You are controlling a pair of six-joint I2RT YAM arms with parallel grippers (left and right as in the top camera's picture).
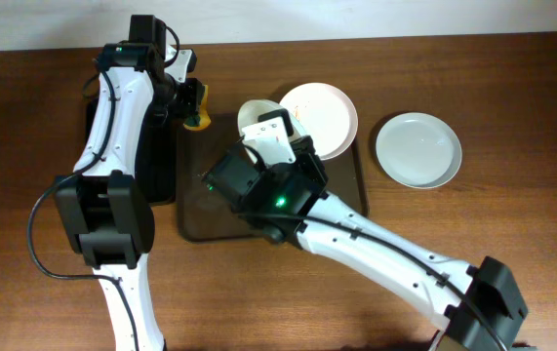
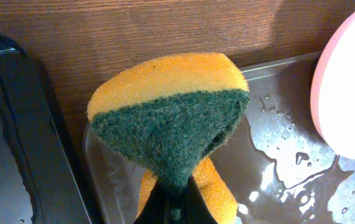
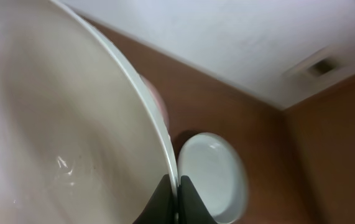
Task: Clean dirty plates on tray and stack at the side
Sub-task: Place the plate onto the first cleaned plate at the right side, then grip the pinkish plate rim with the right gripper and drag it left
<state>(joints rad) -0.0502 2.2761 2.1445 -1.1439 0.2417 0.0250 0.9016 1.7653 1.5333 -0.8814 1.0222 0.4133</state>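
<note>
Plate [image 3: 59,124] in right fingers [image 3: 193,202], sponge [image 2: 165,106] in left fingers [image 2: 155,211].

We work with three views. The overhead camera sits high above the table [image 1: 512,58] and looks straight down, far enough to take in the whole tray [image 1: 195,219] and the black tray [image 1: 161,175] beside it. The left wrist camera looks downward along the left gripper [image 2: 174,202] from very near, so the sponge [image 2: 171,118] fills the middle. With the overhead view it shares this sponge, a wet corner of the tray and a part of the black tray. The right wrist camera looks along the right gripper [image 3: 177,196], rolled sideways and very near to the tilted plate [image 3: 59,137]. With the overhead view it shares this plate and the lone plate [image 3: 211,174] lying on the table beyond.
</note>
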